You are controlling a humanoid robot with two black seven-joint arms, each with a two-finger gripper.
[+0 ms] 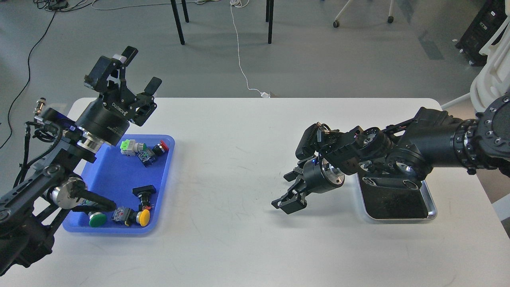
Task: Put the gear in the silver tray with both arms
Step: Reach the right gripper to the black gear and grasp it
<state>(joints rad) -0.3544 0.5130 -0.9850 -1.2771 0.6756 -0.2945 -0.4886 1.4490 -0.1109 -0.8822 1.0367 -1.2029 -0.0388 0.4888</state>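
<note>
My right gripper reaches down to the table at mid-right, left of the silver tray. Its fingers stand wide apart and point down-left. The small black gear is hidden; the gripper covers the spot on the table where it lay. My right arm crosses over the tray's far half and hides it; the near half shows a dark floor with nothing on it. My left gripper is open and empty, held high above the far left of the table, over the far end of the blue tray.
The blue plastic tray holds several push-button switches with green, red and yellow caps. The white table's far edge runs behind both arms. Chair legs and cables are on the floor beyond. A white chair stands at the far right.
</note>
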